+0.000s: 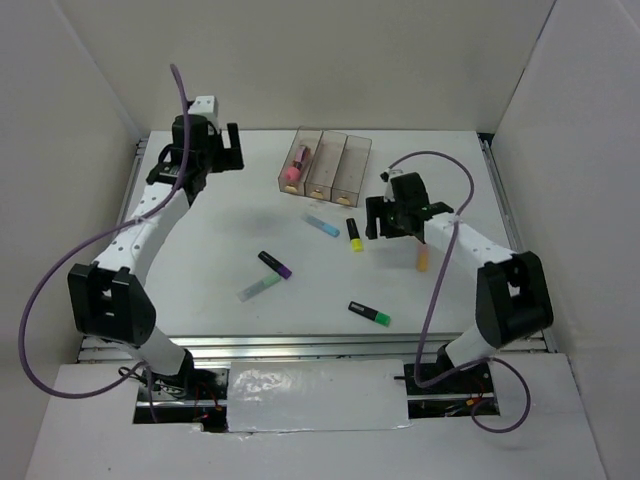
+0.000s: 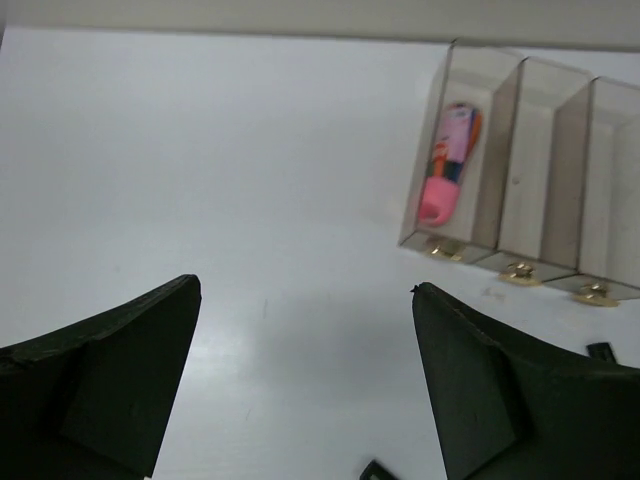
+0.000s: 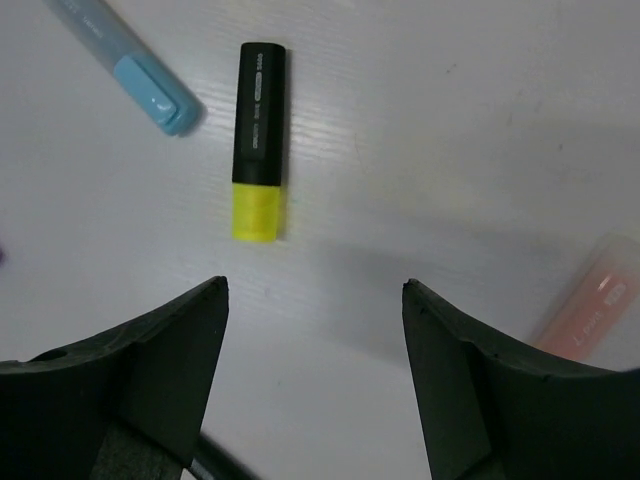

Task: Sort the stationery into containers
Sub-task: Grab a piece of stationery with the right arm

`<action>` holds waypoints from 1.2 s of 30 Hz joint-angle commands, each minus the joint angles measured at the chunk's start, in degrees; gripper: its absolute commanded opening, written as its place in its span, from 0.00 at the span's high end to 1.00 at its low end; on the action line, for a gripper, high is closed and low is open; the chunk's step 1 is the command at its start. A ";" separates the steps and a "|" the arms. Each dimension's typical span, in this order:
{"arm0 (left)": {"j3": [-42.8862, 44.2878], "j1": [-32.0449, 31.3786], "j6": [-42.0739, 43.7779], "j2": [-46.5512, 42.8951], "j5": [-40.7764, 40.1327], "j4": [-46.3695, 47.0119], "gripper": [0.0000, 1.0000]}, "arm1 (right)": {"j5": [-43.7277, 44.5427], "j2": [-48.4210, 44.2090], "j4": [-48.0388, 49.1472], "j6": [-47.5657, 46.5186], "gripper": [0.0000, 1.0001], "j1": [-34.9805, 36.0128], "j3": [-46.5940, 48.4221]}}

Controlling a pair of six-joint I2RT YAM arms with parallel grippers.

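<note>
The containers [image 1: 345, 170] [image 2: 563, 185] are three smoky bins joined side by side at the back of the table. A pink highlighter [image 1: 296, 168] [image 2: 447, 165] lies in the left bin. My left gripper [image 1: 226, 150] [image 2: 305, 285] hovers open to the left of the bins, holding nothing. My right gripper [image 1: 385, 216] [image 3: 314, 283] is open above bare table, just short of a yellow highlighter [image 1: 354, 235] [image 3: 260, 140]. Also loose are light blue [image 1: 322, 225] [image 3: 130, 65], peach [image 1: 423, 258] [image 3: 590, 310], purple [image 1: 276, 264], mint [image 1: 258, 288] and green [image 1: 370, 313] highlighters.
White walls close in the table on the left, back and right. A metal rail [image 1: 300, 345] runs along the near edge between the two arm bases. Purple cables loop off both arms.
</note>
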 commanded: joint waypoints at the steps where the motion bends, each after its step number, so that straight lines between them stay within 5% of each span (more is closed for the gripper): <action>1: -6.22 3.32 -3.52 -4.22 -1.52 -4.39 0.01 | 9.85 4.63 2.71 6.72 0.23 4.30 4.35; 15: -16.78 8.87 -4.41 -10.32 -0.02 -4.38 0.01 | 17.68 23.44 1.84 8.48 0.30 10.73 13.58; 23: -17.13 9.05 -4.58 -9.52 0.95 -4.30 0.01 | 15.05 28.37 -1.94 8.57 0.58 10.03 17.63; 27: -17.04 8.96 -4.32 -9.08 1.30 -4.21 0.02 | 10.77 25.13 -4.74 6.56 0.91 10.20 17.63; 29: -17.13 8.96 -3.97 -9.17 1.65 -4.21 0.02 | 7.25 21.97 -6.33 4.46 1.00 10.21 16.58; 36: -19.59 8.79 -2.83 -9.70 5.25 -1.23 0.01 | -0.77 2.89 -6.16 0.57 1.00 13.28 15.77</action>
